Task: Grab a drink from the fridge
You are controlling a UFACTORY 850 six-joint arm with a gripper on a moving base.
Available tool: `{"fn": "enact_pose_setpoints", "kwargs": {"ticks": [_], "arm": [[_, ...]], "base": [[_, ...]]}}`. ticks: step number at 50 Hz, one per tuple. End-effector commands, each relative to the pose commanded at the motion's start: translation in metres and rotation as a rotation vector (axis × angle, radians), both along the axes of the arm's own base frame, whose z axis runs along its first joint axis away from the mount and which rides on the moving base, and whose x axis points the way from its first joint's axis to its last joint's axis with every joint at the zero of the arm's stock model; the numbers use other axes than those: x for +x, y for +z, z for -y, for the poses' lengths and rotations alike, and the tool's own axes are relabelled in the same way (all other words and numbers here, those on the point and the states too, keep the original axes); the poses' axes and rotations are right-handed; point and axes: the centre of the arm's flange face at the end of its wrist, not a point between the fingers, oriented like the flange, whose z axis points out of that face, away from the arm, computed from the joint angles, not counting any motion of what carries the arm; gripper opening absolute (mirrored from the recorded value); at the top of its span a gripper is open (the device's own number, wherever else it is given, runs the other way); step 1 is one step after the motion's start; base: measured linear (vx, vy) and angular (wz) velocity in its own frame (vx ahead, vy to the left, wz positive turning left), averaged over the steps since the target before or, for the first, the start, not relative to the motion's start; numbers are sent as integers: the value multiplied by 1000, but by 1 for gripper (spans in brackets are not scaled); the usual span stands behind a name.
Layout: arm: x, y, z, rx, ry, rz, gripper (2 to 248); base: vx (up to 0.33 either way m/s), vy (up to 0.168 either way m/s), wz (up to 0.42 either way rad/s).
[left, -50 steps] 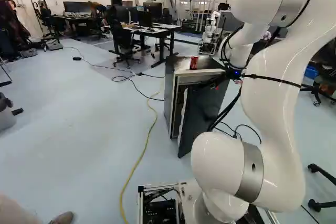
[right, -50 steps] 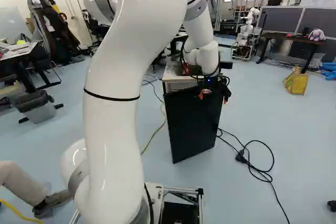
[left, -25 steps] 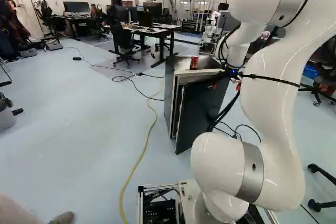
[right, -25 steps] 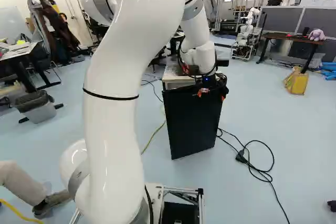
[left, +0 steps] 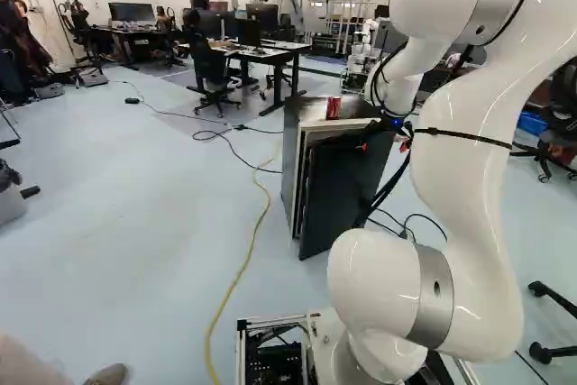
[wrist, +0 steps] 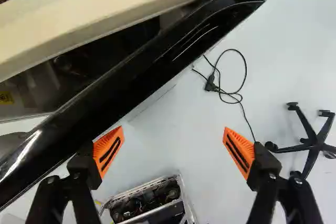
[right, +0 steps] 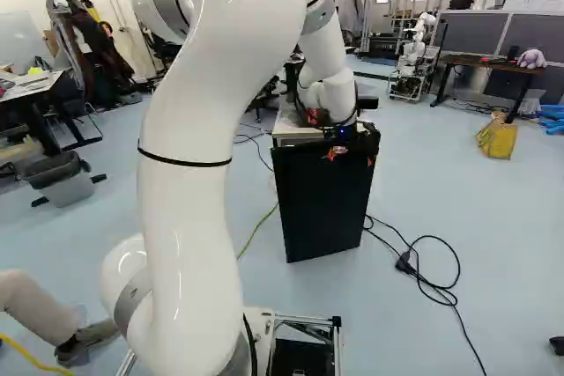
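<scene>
The gripper (right: 352, 156) is at the top of the dark fridge door (right: 324, 209) in the right base view. In the wrist view the gripper (wrist: 174, 149) stands wide open with nothing between its orange pads; one finger is right beside the door's black top edge (wrist: 134, 80), and I cannot tell whether they touch. The door hangs slightly ajar from the fridge (left: 290, 164), leaving a narrow gap in which little of the inside shows. A red can (left: 334, 108) stands upright on the fridge's top.
A black cable (right: 432, 283) lies on the floor to the fridge's right, a yellow one (left: 236, 281) to its left. A wheeled chair base (wrist: 312, 140) stands beyond one finger. Desks (left: 270, 53) and another robot (right: 414, 46) are farther back.
The fridge door has swung toward the cabinet, narrowing the gap. My arm's wrist and gripper have shifted left with it in both base views. The can and the base have not moved.
</scene>
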Motion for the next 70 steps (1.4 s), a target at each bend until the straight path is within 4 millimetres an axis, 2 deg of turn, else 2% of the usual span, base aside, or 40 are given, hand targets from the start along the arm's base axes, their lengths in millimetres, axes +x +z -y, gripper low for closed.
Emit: {"fn": "enact_pose_setpoints", "kwargs": {"ticks": [70], "arm": [[24,1,-41,-10,80,30,247]], "base": [[0,0,0]]}}
